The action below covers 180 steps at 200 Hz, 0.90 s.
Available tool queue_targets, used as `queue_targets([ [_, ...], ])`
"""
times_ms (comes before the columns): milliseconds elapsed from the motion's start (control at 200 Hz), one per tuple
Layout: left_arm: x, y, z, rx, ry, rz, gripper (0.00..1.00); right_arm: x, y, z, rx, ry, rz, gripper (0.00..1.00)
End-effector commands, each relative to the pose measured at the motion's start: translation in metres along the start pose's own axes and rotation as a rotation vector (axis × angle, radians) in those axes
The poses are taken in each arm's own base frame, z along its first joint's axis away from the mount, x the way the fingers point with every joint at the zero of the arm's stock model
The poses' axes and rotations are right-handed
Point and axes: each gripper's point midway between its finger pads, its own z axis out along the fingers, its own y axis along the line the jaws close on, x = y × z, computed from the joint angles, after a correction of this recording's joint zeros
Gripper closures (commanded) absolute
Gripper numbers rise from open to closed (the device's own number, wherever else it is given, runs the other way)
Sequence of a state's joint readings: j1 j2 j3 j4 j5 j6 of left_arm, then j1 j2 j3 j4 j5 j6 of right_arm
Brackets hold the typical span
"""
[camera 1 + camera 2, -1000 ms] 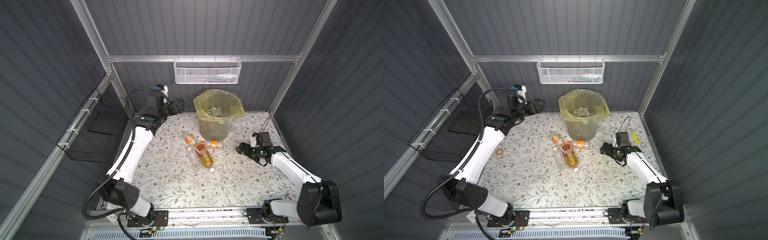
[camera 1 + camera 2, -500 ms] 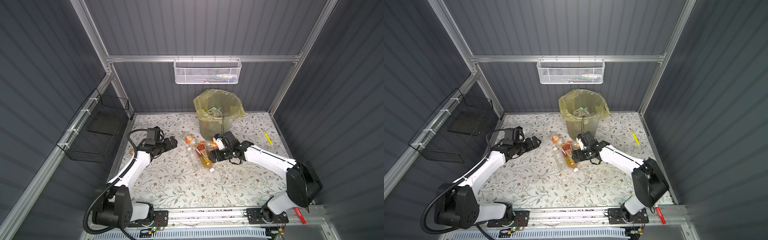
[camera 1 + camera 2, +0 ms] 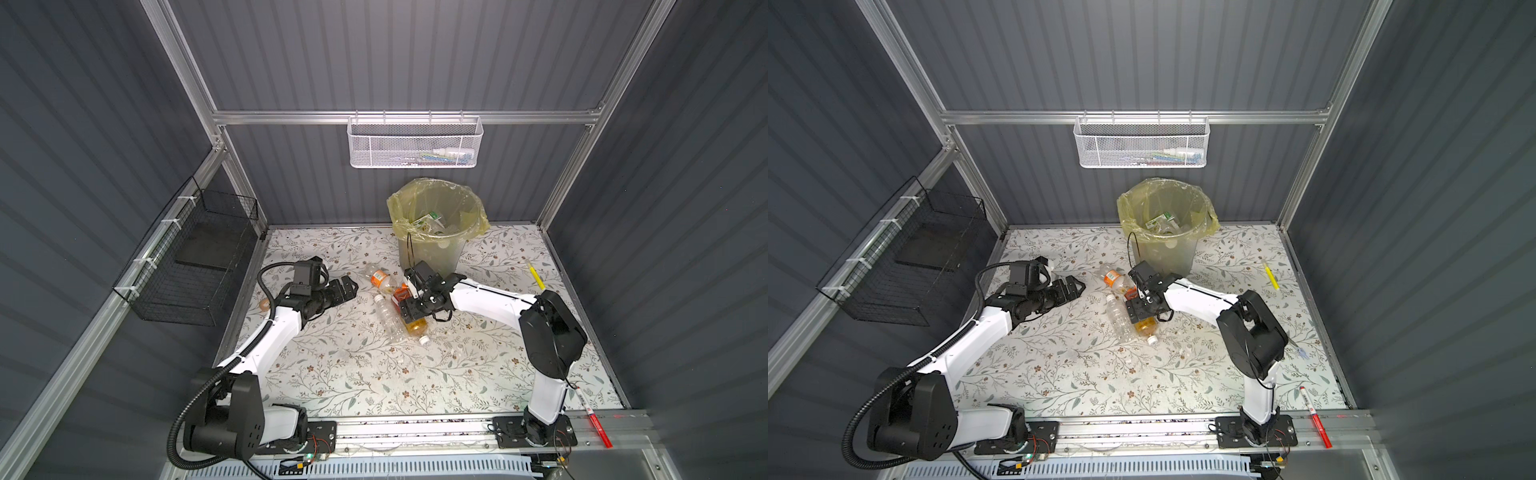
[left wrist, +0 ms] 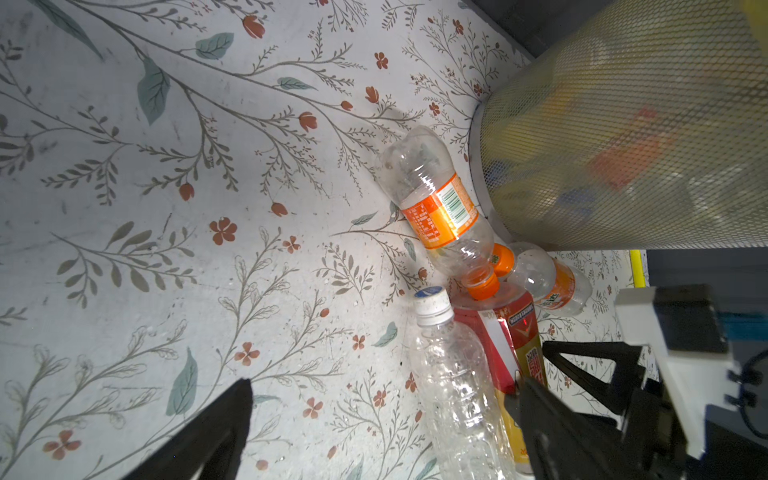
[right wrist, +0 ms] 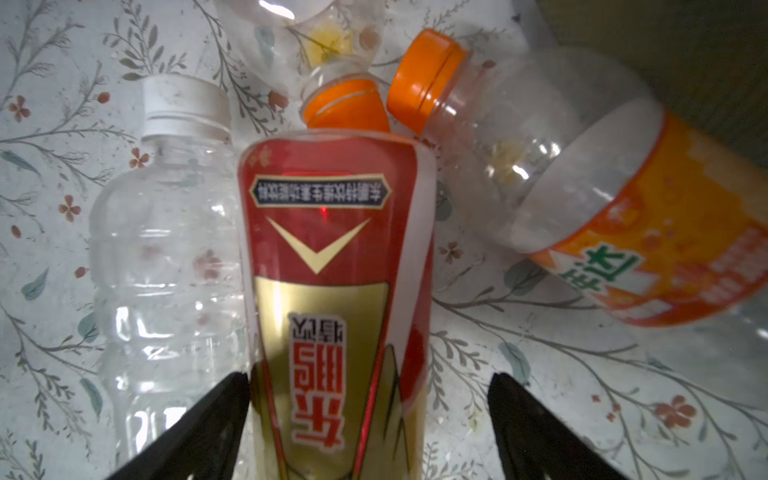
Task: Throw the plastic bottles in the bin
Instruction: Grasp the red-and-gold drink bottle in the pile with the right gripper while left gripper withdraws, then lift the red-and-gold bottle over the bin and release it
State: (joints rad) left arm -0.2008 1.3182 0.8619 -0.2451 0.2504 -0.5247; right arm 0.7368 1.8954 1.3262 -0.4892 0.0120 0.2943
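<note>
Several plastic bottles lie in front of the bin (image 3: 432,253) (image 3: 1167,249) (image 4: 623,145). There is a clear white-capped one (image 3: 386,318) (image 4: 457,382) (image 5: 166,257) and an amber one with a red and gold label (image 3: 415,326) (image 3: 1146,326) (image 5: 332,249). Two have orange labels, one (image 3: 379,276) (image 4: 440,208) in the open, the other (image 4: 552,282) (image 5: 623,208) against the bin. My right gripper (image 3: 409,309) (image 3: 1138,309) (image 5: 370,378) is open and straddles the amber bottle, with a gap at one finger. My left gripper (image 3: 347,286) (image 3: 1073,287) (image 4: 384,390) is open and empty, left of the pile.
A white mesh basket (image 3: 415,143) hangs on the back wall and a black wire basket (image 3: 195,266) on the left wall. A yellow pen (image 3: 536,277) lies at the right, a red marker (image 3: 594,419) on the front rail, a small round beige object (image 3: 264,304) by the left arm.
The left arm came down from the back left corner to above the table beside the bottles. The right gripper swept in from the right and now sits over the amber bottle, jaws narrowing slightly.
</note>
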Motion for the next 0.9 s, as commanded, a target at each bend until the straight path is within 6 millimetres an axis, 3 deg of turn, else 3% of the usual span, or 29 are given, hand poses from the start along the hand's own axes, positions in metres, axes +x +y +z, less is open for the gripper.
queue_targets([
  [0,-0.002,-0.005,0.003,0.04,0.004,0.001,0.0,0.002,-0.004,0.007,0.041,0.021,-0.011,0.09],
  [260,-0.003,-0.004,0.008,0.038,0.015,0.001,0.0,0.007,-0.008,0.019,0.053,0.022,0.003,0.16],
  [485,0.002,0.0,0.011,0.03,0.022,-0.003,0.0,0.011,-0.003,0.01,0.01,-0.011,0.025,0.32],
  [595,0.004,0.001,0.012,0.028,0.029,-0.005,0.0,0.014,-0.004,-0.004,-0.003,-0.031,0.052,0.36],
  [745,0.004,0.001,0.012,0.029,0.031,-0.005,0.0,0.021,-0.011,-0.039,-0.027,-0.097,0.138,0.38],
  [895,0.004,-0.001,0.017,0.045,0.042,-0.004,0.0,0.047,-0.044,-0.072,-0.034,-0.171,0.328,0.38],
])
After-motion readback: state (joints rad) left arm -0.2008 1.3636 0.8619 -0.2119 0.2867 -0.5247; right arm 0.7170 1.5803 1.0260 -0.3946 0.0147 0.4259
